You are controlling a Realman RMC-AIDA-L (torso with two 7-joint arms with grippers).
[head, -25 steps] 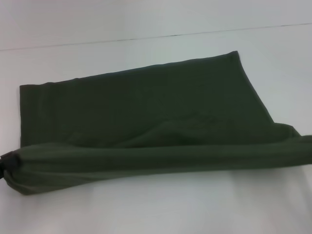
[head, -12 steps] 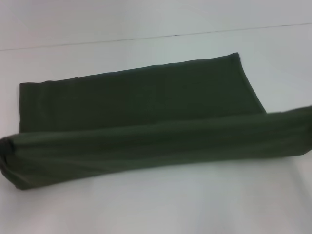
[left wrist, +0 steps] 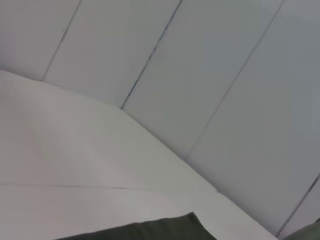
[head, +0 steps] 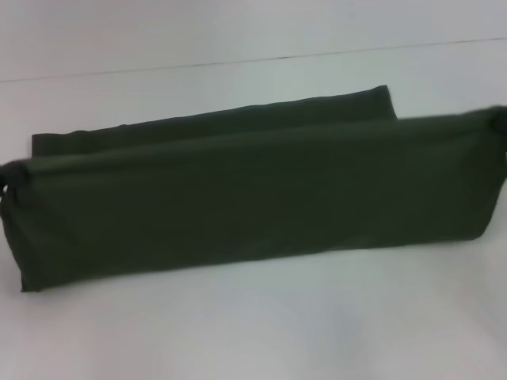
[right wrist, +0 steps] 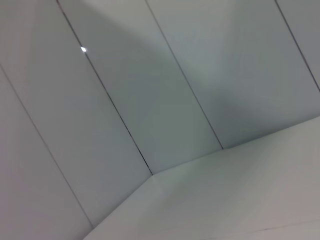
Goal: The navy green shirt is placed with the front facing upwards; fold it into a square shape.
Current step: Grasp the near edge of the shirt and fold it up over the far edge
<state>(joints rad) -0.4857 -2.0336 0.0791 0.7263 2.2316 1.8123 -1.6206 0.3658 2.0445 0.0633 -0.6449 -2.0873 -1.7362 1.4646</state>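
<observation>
Closest to the camera in the head view there's just bare white table (head: pixel 253 332) along the bottom of the frame; then right above that, the navy green shirt (head: pixel 253 198) fills the whole middle band from the left edge to the right edge. It's already a long narrow strip, and the near layer is lifted up like a wall of cloth, its lower edge lying on the table and its top edge held up off the surface, slanting a bit higher toward the right; no lettering or label showing, only plain dark olive fabric.

The lifted edge is pinched at both ends; the left gripper (head: pixel 5 184) is a dark bit at the far left edge of the frame where the cloth bunches, and the right gripper (head: pixel 501 120) is a dark blob at the far right edge, upper half; both look clamped on the shirt's corners, though so little of each pokes into the frame that I can't make out the fingers themselves.

Behind the raised flap, a thin slice of the shirt's flat back layer peeks out, running toward the upper middle; past that, more table and a faint seam line across the top.

Left wrist view: a small wedge of the green cloth at the bottom edge, table, and a pale panelled wall (left wrist: pixel 210 75) behind; right wrist view: only table and wall.
</observation>
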